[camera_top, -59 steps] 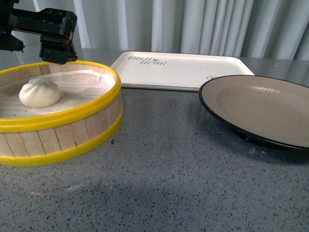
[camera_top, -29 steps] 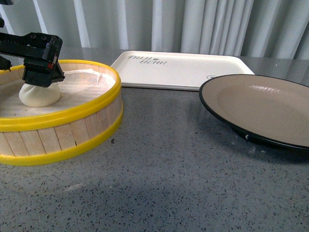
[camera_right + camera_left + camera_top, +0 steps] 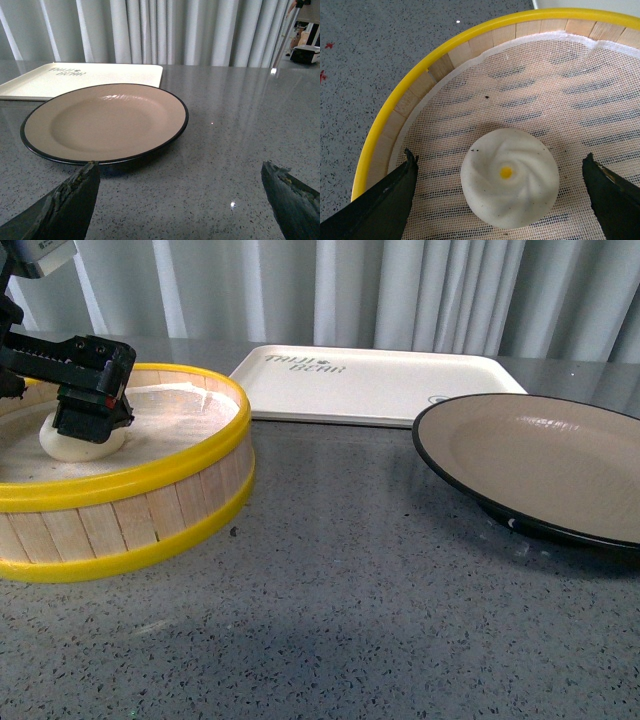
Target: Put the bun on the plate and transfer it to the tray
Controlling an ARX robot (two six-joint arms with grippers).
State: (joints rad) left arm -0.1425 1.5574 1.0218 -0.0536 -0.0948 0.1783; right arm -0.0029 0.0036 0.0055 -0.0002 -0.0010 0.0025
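Left claw (image 3: 92, 412) has dropped into basket (image 3: 150, 476) — now straddles bun (image 3: 507, 184), spread wide, not touching. Grasp comes next. Plate (image 3: 105, 122) at 3 o'clock; right claw (image 3: 180, 172) released near it.

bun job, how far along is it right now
Nothing finished: the bun sits in the steamer basket; the plate and tray are bare. In hand: the left tool is open, straddling the bun without touching it. The right tool is open by the plate, holding nothing. Left: grip the bun, set it on the plate, move the plate onto the tray.
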